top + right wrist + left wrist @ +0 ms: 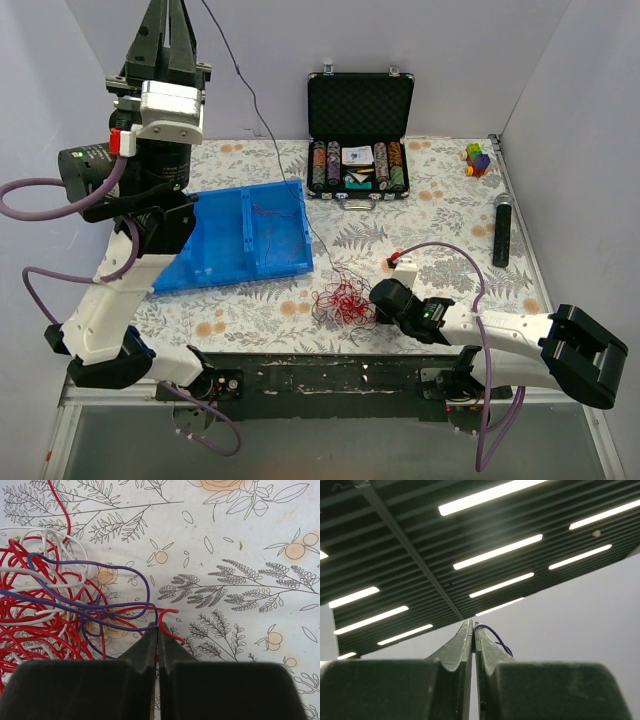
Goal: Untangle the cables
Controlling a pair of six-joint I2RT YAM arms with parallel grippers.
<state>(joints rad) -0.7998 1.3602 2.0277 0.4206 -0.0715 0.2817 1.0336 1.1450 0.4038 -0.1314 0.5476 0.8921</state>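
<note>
Evidently little is untangled: the cables are heaped in a knot on the counter, one navy strand clamped in the raised left claw and a red end pinched by the low right claw.

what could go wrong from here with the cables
1. The left gripper, raised high, is shut on the navy cable, which runs down into the tangle; pulling up may tighten knots or drag the whole tangle along.
2. The right gripper pinches a red cable only at its very tips, so it may slip free.
</note>
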